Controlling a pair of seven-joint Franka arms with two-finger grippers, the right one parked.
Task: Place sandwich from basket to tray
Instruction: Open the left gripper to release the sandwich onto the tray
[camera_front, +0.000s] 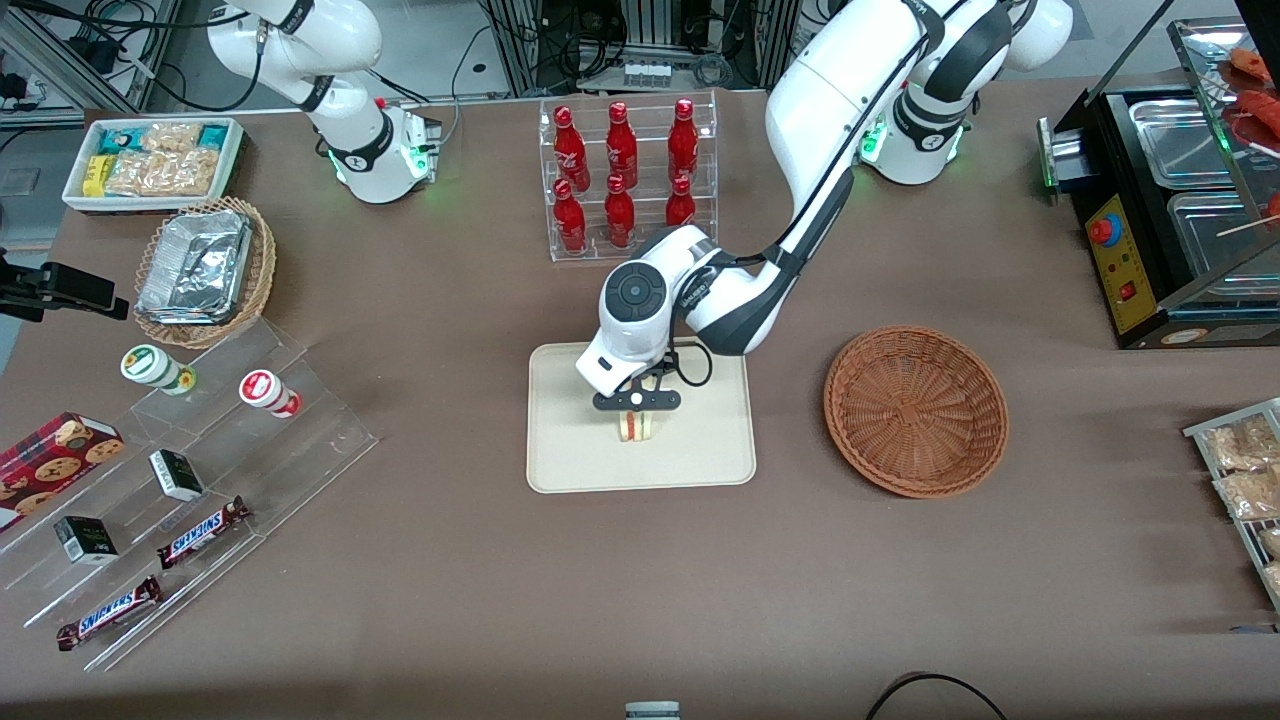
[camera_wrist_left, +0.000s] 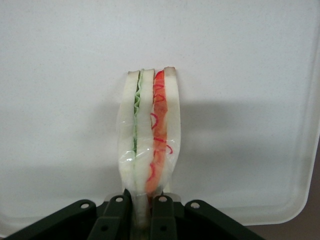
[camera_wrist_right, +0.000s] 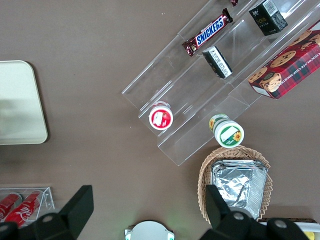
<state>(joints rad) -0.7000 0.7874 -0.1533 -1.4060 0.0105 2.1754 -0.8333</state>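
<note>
The flat cream-beige rectangular tray with rounded corners (camera_front: 700, 460) lies on the brown table as the landing place, and the working arm reaches down over its middle so the load can come to rest well inside the low rim. The round, reddish-brown woven wicker basket (camera_front: 915, 410) sits apart from the tray toward the working arm's end of the table, with nothing in it. The black two-finger gripper (camera_front: 636, 402) hangs just above the tray, its fingers (camera_wrist_left: 162, 217) drawn nearly together and pinching one edge of the small triangular sandwich (camera_wrist_left: 149, 145), which stands on edge over the tray; contact with the tray I cannot tell. Wrapped in clear film, it shows white bread slices with a thin green layer and a red-orange layer.
</note>
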